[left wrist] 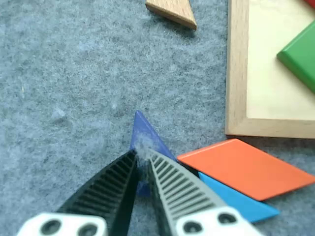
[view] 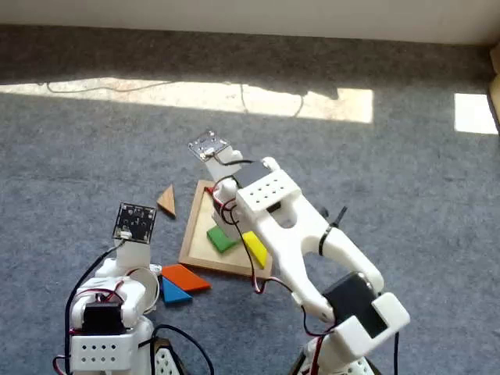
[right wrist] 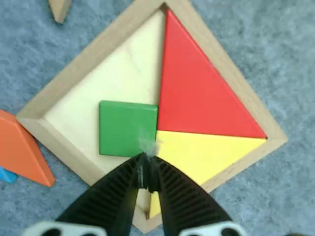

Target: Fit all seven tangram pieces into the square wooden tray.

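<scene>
While my left gripper [left wrist: 142,160] sits low over the grey carpet [left wrist: 74,73], its jaws are closed on nothing, tips at the blue triangle [left wrist: 143,133]. Just beside that hand, the orange parallelogram [left wrist: 246,167] lies against the blue triangle. Ahead of the hand, well apart, lies a bare wooden triangle [view: 166,200]. The square wooden tray [left wrist: 236,73] sits just past the orange parallelogram. My right gripper [right wrist: 147,164] hangs over the tray, jaws closed on nothing, tips above the seam where the green square [right wrist: 125,125] meets the yellow triangle [right wrist: 206,152]. Beyond those tips the red triangle [right wrist: 197,93] fills the tray's far corner, touching both.
</scene>
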Robot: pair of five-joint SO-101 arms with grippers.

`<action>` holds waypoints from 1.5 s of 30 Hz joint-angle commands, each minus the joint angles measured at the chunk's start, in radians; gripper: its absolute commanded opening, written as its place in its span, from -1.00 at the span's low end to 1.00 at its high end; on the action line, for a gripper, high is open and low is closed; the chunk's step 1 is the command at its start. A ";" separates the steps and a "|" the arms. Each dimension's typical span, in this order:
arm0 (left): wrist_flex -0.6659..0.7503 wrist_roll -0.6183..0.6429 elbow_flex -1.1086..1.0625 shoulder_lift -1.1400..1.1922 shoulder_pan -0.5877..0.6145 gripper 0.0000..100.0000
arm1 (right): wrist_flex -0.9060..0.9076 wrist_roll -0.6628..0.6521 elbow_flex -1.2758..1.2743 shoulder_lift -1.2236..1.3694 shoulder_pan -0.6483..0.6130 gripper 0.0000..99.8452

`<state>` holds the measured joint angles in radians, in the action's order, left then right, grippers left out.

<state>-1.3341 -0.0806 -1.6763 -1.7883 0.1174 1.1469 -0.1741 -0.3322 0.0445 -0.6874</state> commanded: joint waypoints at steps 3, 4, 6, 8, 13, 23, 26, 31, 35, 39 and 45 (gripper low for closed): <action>-0.006 0.009 -0.019 -0.033 0.010 -0.99 | -0.099 -0.002 -0.139 -0.199 0.018 -0.99; -0.006 0.009 -0.019 -0.033 0.010 -0.99 | -0.108 -0.002 -0.163 -0.225 0.019 -0.99; -0.006 0.009 -0.019 -0.033 0.010 -0.99 | -0.110 -0.002 -0.197 -0.282 0.021 -0.99; -0.006 0.009 -0.019 -0.033 0.010 -0.99 | -0.110 -0.002 -0.219 -0.337 0.021 -0.99; -0.006 0.009 -0.019 -0.033 0.010 -0.99 | -0.102 -0.002 -0.252 -0.486 0.048 -0.99; -0.006 0.009 -0.019 -0.033 0.010 -0.99 | -0.021 -0.002 -0.426 -0.924 0.277 -0.98; -0.006 0.009 -0.019 -0.033 0.010 -0.99 | 0.038 -0.008 -0.486 -1.059 0.354 -0.98; -0.006 0.009 -0.019 -0.033 0.010 -0.99 | 0.061 -0.009 -0.624 -1.262 0.476 -0.98; -0.006 0.008 -0.019 -0.033 0.008 -0.99 | 0.054 -0.011 -0.734 -1.405 0.553 -0.98; -0.006 0.008 -0.019 -0.033 0.008 -0.99 | 0.058 -0.011 -0.828 -1.521 0.599 -0.98; -0.006 0.008 -0.019 -0.033 0.008 -0.98 | 0.054 -0.011 -0.958 -1.670 0.650 -0.98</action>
<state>-1.3341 -0.0806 -1.6763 -1.7883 0.1174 1.2006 -0.1741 -1.2635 -1.5604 -0.0614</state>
